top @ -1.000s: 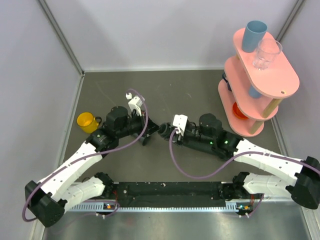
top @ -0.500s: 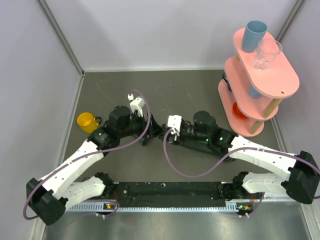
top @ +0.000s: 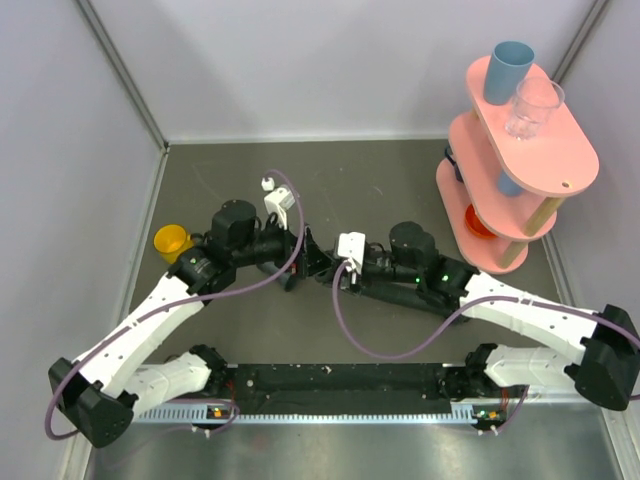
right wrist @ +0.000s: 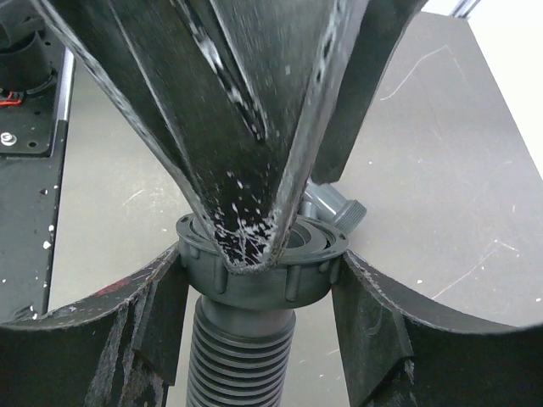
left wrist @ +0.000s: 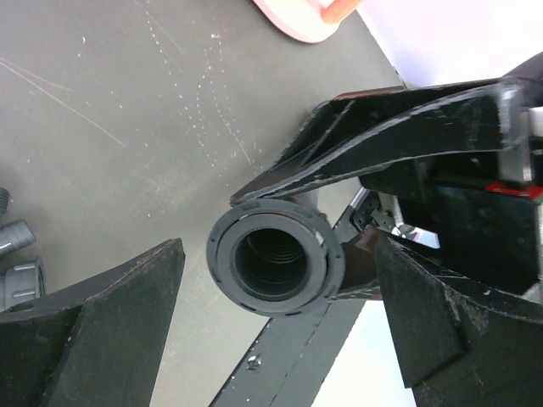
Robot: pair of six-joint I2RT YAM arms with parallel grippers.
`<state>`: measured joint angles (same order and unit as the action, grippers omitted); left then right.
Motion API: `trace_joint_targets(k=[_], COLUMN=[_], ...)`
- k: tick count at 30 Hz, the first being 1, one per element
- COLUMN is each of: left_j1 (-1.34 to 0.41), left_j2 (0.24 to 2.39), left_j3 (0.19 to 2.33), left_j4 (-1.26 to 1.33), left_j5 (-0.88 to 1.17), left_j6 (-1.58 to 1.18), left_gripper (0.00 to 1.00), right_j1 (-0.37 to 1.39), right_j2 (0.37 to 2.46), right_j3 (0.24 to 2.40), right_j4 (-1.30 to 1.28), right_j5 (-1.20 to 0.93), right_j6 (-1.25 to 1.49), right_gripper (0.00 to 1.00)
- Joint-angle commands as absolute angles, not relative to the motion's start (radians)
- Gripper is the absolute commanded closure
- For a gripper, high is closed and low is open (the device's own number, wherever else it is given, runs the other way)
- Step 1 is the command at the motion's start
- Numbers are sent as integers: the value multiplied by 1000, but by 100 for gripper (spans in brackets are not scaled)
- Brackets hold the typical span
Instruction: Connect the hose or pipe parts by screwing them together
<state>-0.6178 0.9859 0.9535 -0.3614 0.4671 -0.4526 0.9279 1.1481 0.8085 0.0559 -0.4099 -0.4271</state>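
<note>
Ribbed hose [right wrist: 242, 360], collar end, at the meeting point of the two arms mid-table. The right gripper [right wrist: 261, 261] is clamped on the grey collar [left wrist: 276, 301], with a finger at 3 and at 9 o'clock of it in the right wrist view. The corrugated body runs off toward 6. The left gripper [left wrist: 278, 248] stands wide apart, its fingers clear of the collar mouth on both sides. The grey branch fitting [left wrist: 19, 284] lies on the table [left wrist: 102, 127] at 9 o'clock of the collar, apart from it. Probable handling: light plastic. The body bends freely, so the stiff, ridged collar is the place to hold. The rigid fitting suits a grip across its trunk.
</note>
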Motion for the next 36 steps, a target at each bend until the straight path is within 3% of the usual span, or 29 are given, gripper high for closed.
trace_joint_targets(k=[1,14,18,21,22,25,28,29,31,36], left_j1=[-617,-618,-617,-617,-617,-617,-617,-617,-615,-614], left_j2=[1003,1058,1066,1062,1058,1040,1026,1023,1019,1012], left_j3=[962,896,887,881,879,874,870,868,865,868], left_j4=[-334,-230,-216,-201,-199,-189,-181,-175,-176,-176], left_j5=[506,609,620,627,627,634,634,627,621,612], left_j6=[-431,-517,-531,-537,-538,-546,-557,-557,-561,-564], left_gripper=[1,9,18,35,50,72,85,96,100,100], right_j1=[939,940,939,940,939,939,937,937,936,934], right_j2=[1086,1078,1080,1071,1059,1026,999,991,977,920], right_j3=[870,864,853,830,822,784,744,724,706,627], right_j4=[86,104,112,124,129,144,161,166,169,166], right_j5=[-442,-440,-442,-437,-428,-401,-377,-374,-365,-298], right_j6=[-436,-431,-425,-414,-407,-387,-365,-357,-341,-318], right_gripper=[69,69,69,64,61,48,40,40,39,27])
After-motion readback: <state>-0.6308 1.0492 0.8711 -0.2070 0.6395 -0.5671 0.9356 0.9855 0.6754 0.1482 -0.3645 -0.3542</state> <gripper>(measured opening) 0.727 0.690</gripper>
